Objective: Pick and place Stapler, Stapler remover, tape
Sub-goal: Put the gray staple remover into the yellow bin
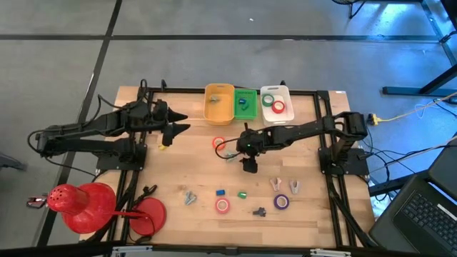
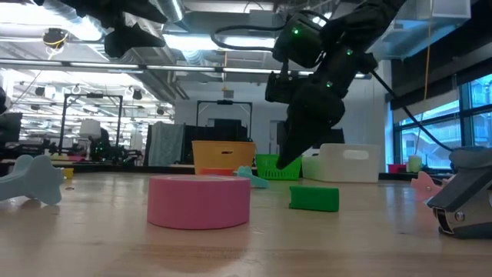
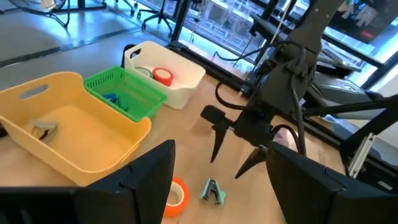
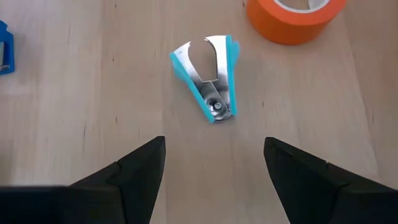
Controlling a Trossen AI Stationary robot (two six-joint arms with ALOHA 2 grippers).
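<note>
A teal stapler remover [image 4: 208,78] lies flat on the wooden table just ahead of my right gripper [image 4: 214,146], which hangs open above it near the table's middle [image 1: 249,165], fingers slanting down. An orange tape roll [image 4: 289,18] lies beside the remover. My left gripper [image 1: 180,123] is open and held high by the yellow bin [image 1: 219,104]. Toward the near edge lie a pink tape roll [image 1: 223,205], a purple tape roll [image 1: 282,202], a small blue stapler [image 1: 220,192] and several more stapler removers [image 1: 189,196].
At the far edge stand the yellow bin holding a stapler remover [image 3: 43,129], a green basket [image 1: 245,104] and a white bin [image 1: 277,104] with red and green tape rolls. Large red round things [image 1: 86,203] sit at the near left corner.
</note>
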